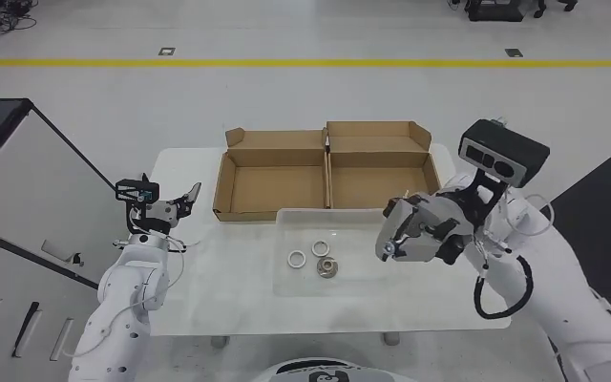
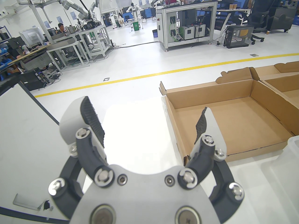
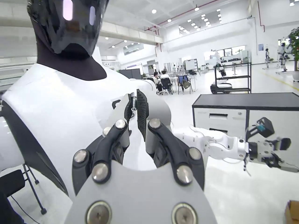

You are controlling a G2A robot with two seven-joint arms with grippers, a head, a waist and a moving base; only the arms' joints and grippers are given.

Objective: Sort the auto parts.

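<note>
Holding a small spring (image 3: 133, 102) in my right gripper (image 3: 136, 97), I judge I'm mid-carry: one part is lifted out and not yet dropped off. My right jaws are pressed nearly together, pinching the spring by its side near the pad tips. From above, that gripper (image 1: 389, 248) hangs over the right end of the clear tray (image 1: 283, 286), just in front of the right box (image 1: 382, 177).

My left gripper (image 2: 149, 117) has its jaws spread wide with nothing between them. It sits off the table's (image 1: 191, 306) left side, near the left box (image 1: 270, 186).

The next move, as I read it, calls for swinging the right wrist over one of the boxes, tipping the pads downward, lowering inside the walls, then letting go. Which box suits this part I cannot tell; both look bare from here.

The spring is short, bright metal, tightly coiled, and it stands roughly along the pads. It's slim, so it could slip or roll if my grip eases early.

In the tray lie two pale rings (image 1: 298, 258) and a grey hub (image 1: 326, 268), close together, waiting their turn.
</note>
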